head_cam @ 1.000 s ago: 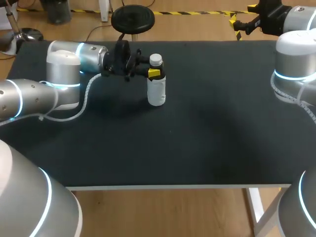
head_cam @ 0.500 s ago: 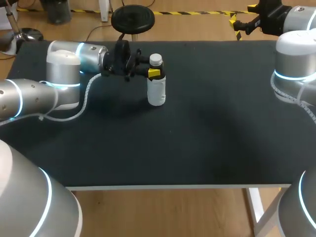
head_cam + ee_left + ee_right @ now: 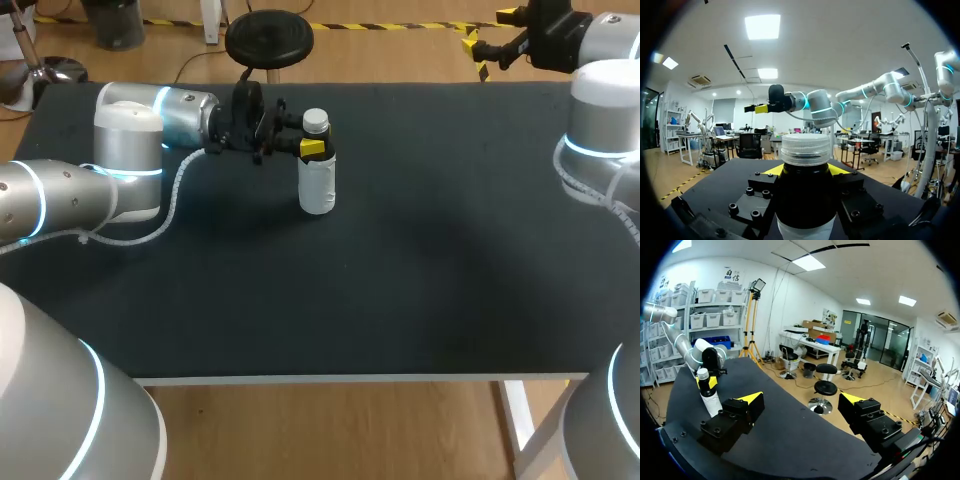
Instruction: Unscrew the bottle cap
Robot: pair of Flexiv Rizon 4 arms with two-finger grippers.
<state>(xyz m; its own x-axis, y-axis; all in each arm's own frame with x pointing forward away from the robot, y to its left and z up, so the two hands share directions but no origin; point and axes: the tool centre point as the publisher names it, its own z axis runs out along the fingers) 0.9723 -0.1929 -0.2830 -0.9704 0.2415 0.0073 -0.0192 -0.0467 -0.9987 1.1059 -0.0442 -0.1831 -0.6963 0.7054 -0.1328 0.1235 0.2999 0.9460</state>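
A bottle (image 3: 317, 180) with a white label, a dark neck and a pale ribbed cap (image 3: 315, 121) stands upright at the back middle of the black table (image 3: 400, 290). My left gripper (image 3: 313, 147) comes in sideways from the left and is shut on the dark neck just under the cap. In the left wrist view the bottle (image 3: 805, 200) fills the space between the yellow fingertips (image 3: 772, 170), with the cap (image 3: 805, 148) above them. My right gripper (image 3: 488, 28) hangs open beyond the far right corner, nothing in it. To the left of the right gripper (image 3: 802, 400) the bottle (image 3: 711, 399) is seen.
The tabletop carries only the bottle. My right arm's grey links (image 3: 602, 120) stand over the table's right edge, and my left arm (image 3: 120, 150) lies along the back left.
My right arm has shifted slightly, its gripper at about the same height. The left gripper and the bottle have kept still.
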